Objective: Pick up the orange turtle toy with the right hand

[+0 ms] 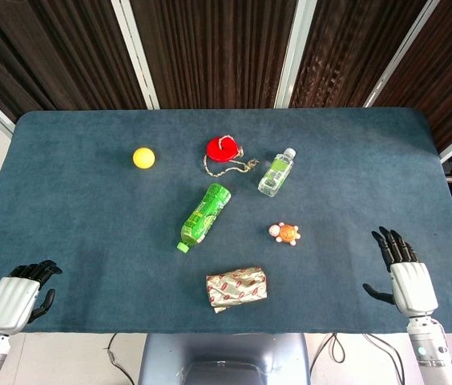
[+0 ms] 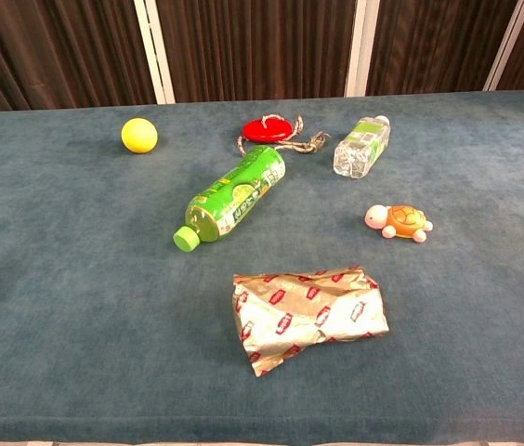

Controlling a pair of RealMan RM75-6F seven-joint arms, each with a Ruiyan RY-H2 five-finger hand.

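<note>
The orange turtle toy (image 1: pixel 285 233) (image 2: pixel 399 222) lies on the blue table, right of centre, its pink head pointing left. My right hand (image 1: pixel 402 273) hovers at the table's front right, well to the right of the turtle, fingers spread and holding nothing. My left hand (image 1: pixel 19 297) rests at the front left corner, fingers loosely bent with nothing in them. Neither hand shows in the chest view.
A green bottle (image 1: pixel 205 215) lies left of the turtle. A clear bottle (image 1: pixel 277 172) and a red disc with rope (image 1: pixel 224 150) lie behind it. A crumpled foil bag (image 1: pixel 236 288) sits at the front centre, a yellow ball (image 1: pixel 143 158) at the back left.
</note>
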